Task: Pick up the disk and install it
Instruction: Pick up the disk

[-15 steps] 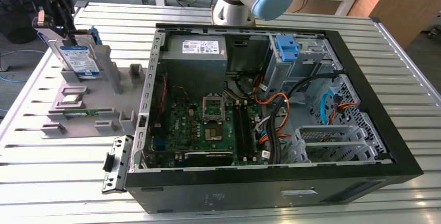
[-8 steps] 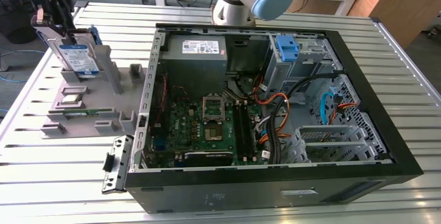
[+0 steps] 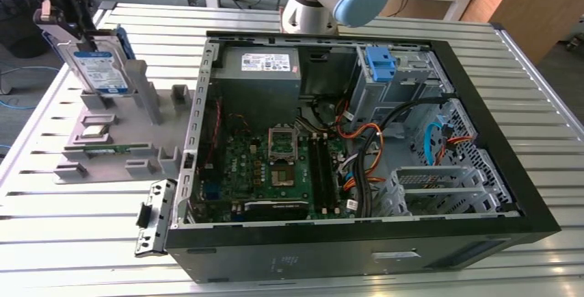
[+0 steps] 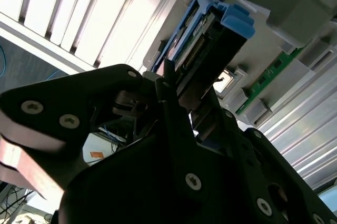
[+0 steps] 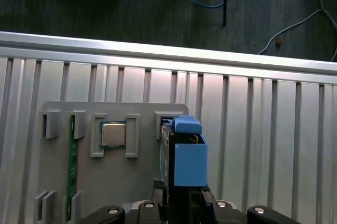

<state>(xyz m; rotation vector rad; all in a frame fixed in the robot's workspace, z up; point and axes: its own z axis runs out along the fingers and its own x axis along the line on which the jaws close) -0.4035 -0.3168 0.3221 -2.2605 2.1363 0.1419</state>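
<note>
Hand (image 3: 71, 29) clamped on top end of disk (image 3: 98, 71), at 10 o'clock on bench (image 3: 73, 208) in exterior view. Long axis near upright, top leaning toward 11 o'clock. Lower end at fixture (image 3: 119, 129); seated or lifted, unclear. Case (image 3: 511, 105) toward 3 o'clock.
</note>
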